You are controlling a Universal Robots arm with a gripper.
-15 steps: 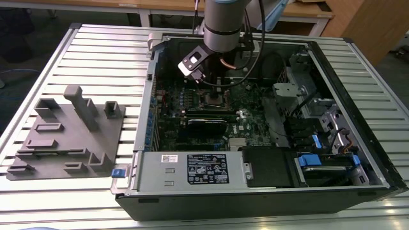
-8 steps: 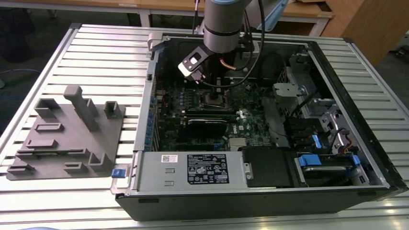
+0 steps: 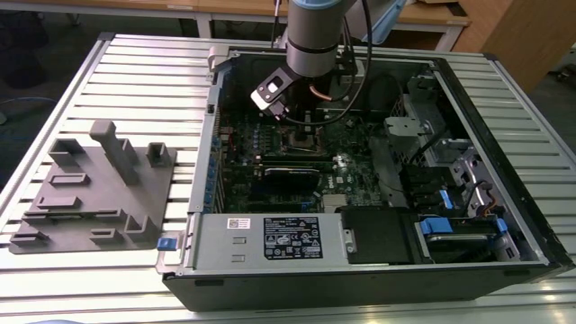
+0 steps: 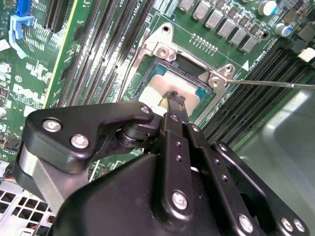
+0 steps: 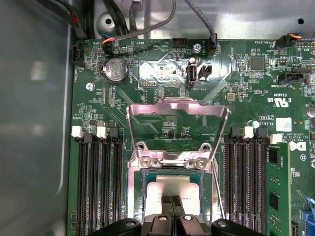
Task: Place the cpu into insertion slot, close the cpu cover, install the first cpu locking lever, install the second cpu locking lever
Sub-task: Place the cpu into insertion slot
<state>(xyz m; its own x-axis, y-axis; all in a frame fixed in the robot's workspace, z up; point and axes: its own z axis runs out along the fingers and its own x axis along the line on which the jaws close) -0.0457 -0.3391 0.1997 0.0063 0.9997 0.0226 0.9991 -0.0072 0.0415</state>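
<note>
Right up front in the second wrist view: black linkage of the gripper (image 4: 174,100), angled down over the socket area. Both fingertips (image 5: 167,200) pinched together with barely a sliver of gap, about as narrow as it gets, nothing clamped between them. Parked right over the middle of the cpu (image 5: 170,186); can't tell for sure whether actually pressing on it or sitting just above. That cpu lying flat inside the insertion slot (image 4: 189,63), dull silver top facing up, dark socket edge peeking out beside it. The cpu cover (image 5: 178,104) flipped open, standing up on its hinge at the far side of the slot from the gripper, green motherboard (image 5: 246,88) visible through its window. Thin wire lever (image 4: 266,84) free, running out sideways from a socket corner over the memory slots (image 5: 96,187). Those black slots in rows on both sides of the socket, coin battery (image 5: 114,70) beyond the cover. In the exterior view, arm down inside the open computer case (image 3: 360,290) on a slatted table (image 3: 135,74), grey fixture block (image 3: 99,182) well apart toward the exterior view's left.
</note>
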